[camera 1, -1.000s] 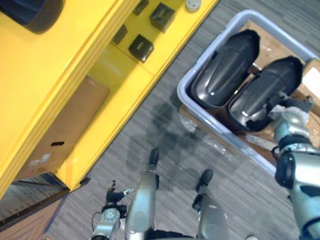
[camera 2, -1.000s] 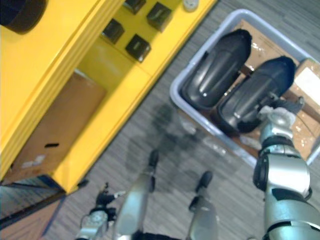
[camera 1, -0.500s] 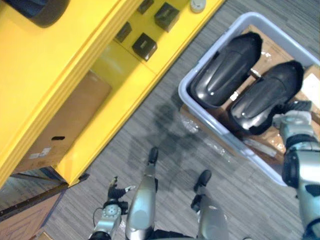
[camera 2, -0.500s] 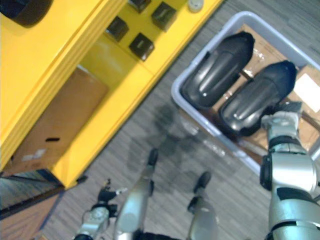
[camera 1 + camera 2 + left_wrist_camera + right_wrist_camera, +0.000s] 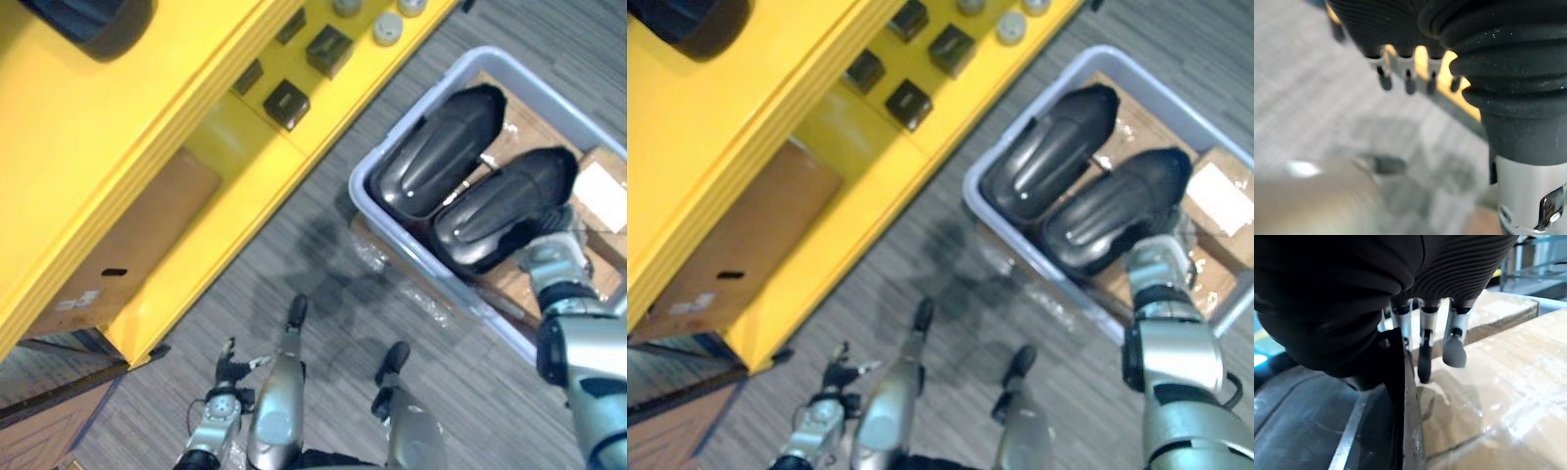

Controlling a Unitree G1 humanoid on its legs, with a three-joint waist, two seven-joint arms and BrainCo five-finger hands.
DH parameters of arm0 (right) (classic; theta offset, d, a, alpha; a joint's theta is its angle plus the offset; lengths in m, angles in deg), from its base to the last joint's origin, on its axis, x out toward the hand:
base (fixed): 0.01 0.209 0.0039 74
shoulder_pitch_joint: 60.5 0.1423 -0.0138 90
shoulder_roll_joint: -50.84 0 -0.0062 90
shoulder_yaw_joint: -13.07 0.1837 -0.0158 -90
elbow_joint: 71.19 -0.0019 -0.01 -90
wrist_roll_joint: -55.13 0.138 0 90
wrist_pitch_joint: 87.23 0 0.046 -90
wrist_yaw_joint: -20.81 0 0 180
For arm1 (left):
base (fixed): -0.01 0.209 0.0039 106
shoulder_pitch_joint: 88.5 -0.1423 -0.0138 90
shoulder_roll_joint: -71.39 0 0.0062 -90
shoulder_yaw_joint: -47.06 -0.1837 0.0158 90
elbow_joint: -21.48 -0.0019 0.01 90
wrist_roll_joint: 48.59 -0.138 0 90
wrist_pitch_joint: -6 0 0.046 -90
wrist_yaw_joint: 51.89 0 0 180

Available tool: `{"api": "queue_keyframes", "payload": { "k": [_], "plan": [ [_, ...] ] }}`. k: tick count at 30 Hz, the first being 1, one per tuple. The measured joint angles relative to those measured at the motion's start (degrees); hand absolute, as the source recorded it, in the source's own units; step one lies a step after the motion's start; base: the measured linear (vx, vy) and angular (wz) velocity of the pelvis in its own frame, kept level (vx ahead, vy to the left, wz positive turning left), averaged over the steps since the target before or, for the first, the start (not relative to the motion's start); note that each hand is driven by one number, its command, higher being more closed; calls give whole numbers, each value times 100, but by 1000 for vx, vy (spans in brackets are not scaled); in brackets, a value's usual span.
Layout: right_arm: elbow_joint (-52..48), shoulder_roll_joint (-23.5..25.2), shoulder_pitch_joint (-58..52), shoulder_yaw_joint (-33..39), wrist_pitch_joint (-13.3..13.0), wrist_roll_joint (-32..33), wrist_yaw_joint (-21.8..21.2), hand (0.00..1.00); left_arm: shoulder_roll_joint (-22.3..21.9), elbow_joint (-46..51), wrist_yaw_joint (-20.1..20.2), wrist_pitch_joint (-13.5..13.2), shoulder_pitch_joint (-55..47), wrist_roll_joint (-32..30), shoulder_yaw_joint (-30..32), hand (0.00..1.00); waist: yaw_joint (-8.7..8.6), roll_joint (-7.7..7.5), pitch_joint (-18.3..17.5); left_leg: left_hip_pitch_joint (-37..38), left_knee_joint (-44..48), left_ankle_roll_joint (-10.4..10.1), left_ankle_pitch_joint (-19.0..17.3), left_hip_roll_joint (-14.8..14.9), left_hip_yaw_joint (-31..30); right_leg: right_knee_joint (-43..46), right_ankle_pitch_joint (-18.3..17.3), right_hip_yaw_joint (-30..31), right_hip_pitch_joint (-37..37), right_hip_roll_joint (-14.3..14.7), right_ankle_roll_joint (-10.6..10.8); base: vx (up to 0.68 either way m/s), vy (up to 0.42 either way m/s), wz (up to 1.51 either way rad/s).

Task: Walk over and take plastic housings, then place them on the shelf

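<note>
Two black plastic housings lie side by side in a pale grey bin (image 5: pixel 359 188) on the floor. My right hand (image 5: pixel 554 257) is at the right long side of the right-hand housing (image 5: pixel 495 206). Its fingers (image 5: pixel 1425 357) are curled down over that housing's rim (image 5: pixel 1406 431). The other housing (image 5: pixel 431 152) lies untouched beside it. Low at the left my left hand (image 5: pixel 231 368) hangs open, with straight fingers (image 5: pixel 1406 84) and nothing in it. The yellow shelf (image 5: pixel 147 137) stands to the left, and a third black housing (image 5: pixel 98 20) rests on its top.
Small black boxes (image 5: pixel 286 101) and grey round caps (image 5: pixel 387 27) sit on the shelf's lower level. A cardboard box (image 5: pixel 127 245) is stored under the shelf. Wrapped cardboard boxes (image 5: pixel 600 186) lie in the bin under the housings. Grey carpet separates shelf and bin.
My right hand's fingers have curled onto the right side edge of the right-hand housing. The whole picture has shifted slightly with the camera. My left hand hangs as before.
</note>
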Motion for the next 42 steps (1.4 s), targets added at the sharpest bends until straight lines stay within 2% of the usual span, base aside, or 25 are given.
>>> {"api": "queue_keyframes", "payload": {
  "k": [3, 9, 11, 13, 15, 19, 23, 28, 31, 36, 39, 42],
  "plan": [
    [-368, 187, -209, 4, 0, -216, -18, 100, -53, 446, -10, -8, -169, 8, -105, 0, -152, -10, -6, 111, -4, 0, -1, 19, 39, 14, 0, 50, 64, 5, 0, -10, -16, -12],
    [-1816, 549, -1221, 195, 221, -685, -21, 100, -67, 1668, -50, -43, -706, 128, 161, 0, -427, -59, -171, 353, -17, -2, -12, 71, 229, 7, 8, 192, 200, 17, 12, -7, -17, -14],
    [-2381, 690, -1661, 274, 233, -839, -9, 100, -71, 2016, -49, -44, -918, 126, 319, 0, -438, -131, -390, 442, -18, 0, -55, 81, 372, -20, 22, 330, 202, 24, 34, -17, -8, -28],
    [-2808, 766, -2108, 291, 231, -984, -8, 100, -56, 2360, -44, -41, -1136, 104, 367, 0, -503, -214, -760, 468, -19, 9, -84, 88, 468, -98, 51, 375, 217, 23, 49, 21, -7, -20],
    [-3062, 830, -2324, 406, 227, -1102, 1, 100, -28, 2627, -16, -39, -1207, -36, 366, 0, -577, -269, -917, 575, -20, 11, -105, 86, 487, -147, 77, 450, 321, 25, 61, 15, -8, -12],
    [-3234, 837, -2568, 473, 224, -1263, 117, 100, -12, 3088, 31, -13, -1123, -455, 366, 0, -673, -381, -1132, 663, -27, 11, -119, 92, 615, -266, 137, 504, 395, 23, 78, -46, 3, -12],
    [-3509, 835, -2598, 495, 225, -1501, 135, 100, 5, 3276, 22, 53, -627, -973, 348, 0, -745, -389, -1136, 666, -50, 10, -117, 86, 746, -438, 274, 650, 382, 22, 137, -77, 13, -17],
    [-3668, 829, -2525, 418, 226, -1620, 168, 100, 233, 3271, -8, 105, 458, -968, 57, 0, -769, -403, -1149, 593, -52, 14, -81, 84, 780, -528, 404, 718, 300, 22, 133, -25, -1, -8],
    [-3736, 758, -2246, 96, 226, -1819, 168, 100, 396, 3002, 81, 170, 1192, -661, -369, 0, -904, -428, -1165, 590, -51, 26, -72, 57, 770, -540, 445, 703, 314, 16, 119, 7, -3, 1],
    [-4245, 607, -2000, -525, 128, -2004, 167, 100, 435, 2291, 500, 213, 2145, 686, -1115, 0, -1072, -506, -1216, 516, -26, 33, -63, 41, 656, -539, 480, 618, 319, 16, 101, 24, -8, 11],
    [-4337, 572, -1927, -748, -3, -2138, 164, 100, 435, 2016, 687, 252, 2495, 1249, -1363, 0, -1082, -536, -1235, 520, -24, 36, -60, 24, 637, -537, 481, 612, 333, 13, 100, 8, 0, 6],
    [-4337, 564, -1894, -1012, -77, -2217, 139, 100, 441, 1682, 713, 296, 2796, 1534, -1533, 0, -1084, -535, -1235, 550, -25, 45, -53, 1, 620, -528, 479, 606, 371, 9, 98, -21, 1, 2]
  ]
}}
